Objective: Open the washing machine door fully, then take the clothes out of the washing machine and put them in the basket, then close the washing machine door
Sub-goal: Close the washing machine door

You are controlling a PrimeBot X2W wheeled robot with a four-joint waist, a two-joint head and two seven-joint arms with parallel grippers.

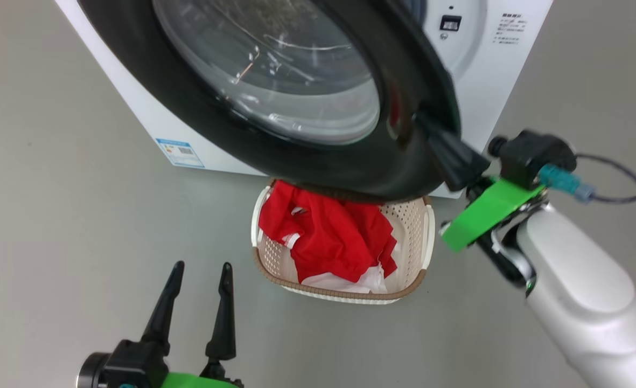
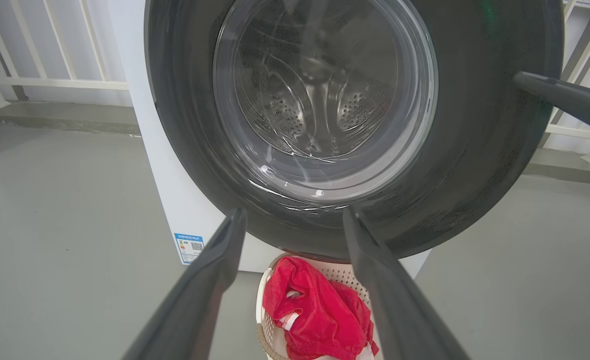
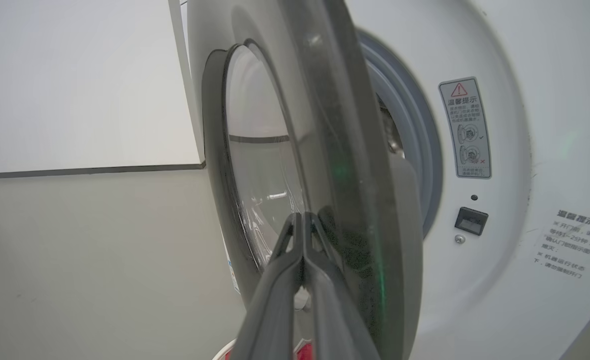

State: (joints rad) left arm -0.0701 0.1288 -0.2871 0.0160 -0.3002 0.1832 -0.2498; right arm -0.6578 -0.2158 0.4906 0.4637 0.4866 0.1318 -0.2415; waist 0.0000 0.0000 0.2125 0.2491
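At the free edge of the door [image 1: 266, 91], the shut, empty right jaws touch its front; the wide-open, empty left jaws sit farther back.

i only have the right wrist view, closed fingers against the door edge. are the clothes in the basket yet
Observer: Yes, the red clothes lie piled in the basket, on the floor under the door.
Operator: left gripper busy
Observer: No, the left gripper is open and empty, apart from the basket.
Operator: anything left in the drum
Observer: Through the door glass, the drum shows bare steel, no fabric I can make out.
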